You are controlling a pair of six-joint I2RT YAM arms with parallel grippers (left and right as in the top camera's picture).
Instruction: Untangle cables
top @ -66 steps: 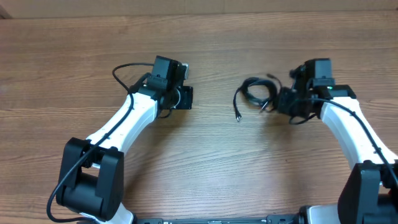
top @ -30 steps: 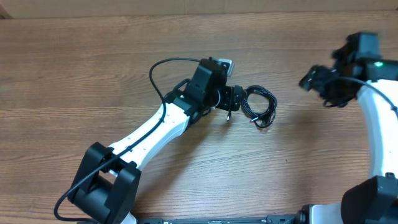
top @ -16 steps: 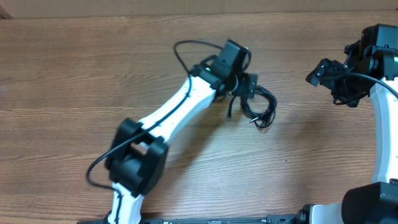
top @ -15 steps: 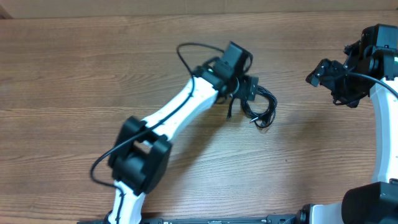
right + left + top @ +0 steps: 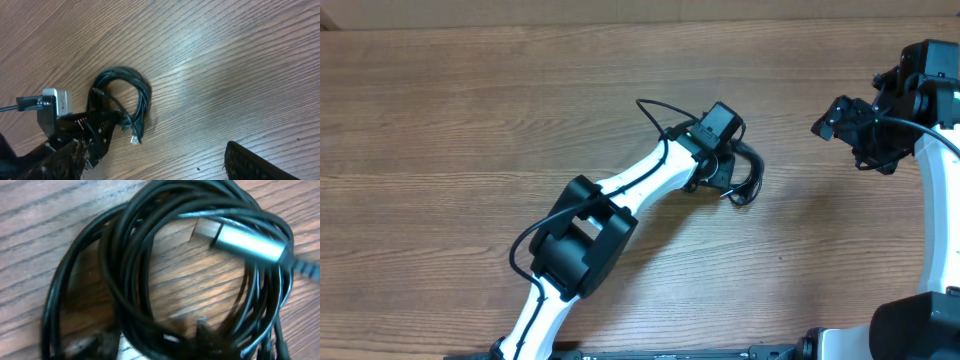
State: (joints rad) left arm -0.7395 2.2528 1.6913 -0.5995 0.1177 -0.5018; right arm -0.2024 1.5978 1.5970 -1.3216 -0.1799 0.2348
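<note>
Even, bright light. Pale glare streaks the worktop [image 5: 200, 65] mid-frame at the right wrist; left wrist close-up blurs at bottom and right.

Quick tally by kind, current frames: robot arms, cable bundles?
Robot arms: 2 (left arm, right arm)
Cable bundles: 1 (black cable bundle; cords inside too tangled to count)
Total: 3

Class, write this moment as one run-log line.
left gripper at cables, grip unclear | right gripper open, away | cables bunched on table
</note>
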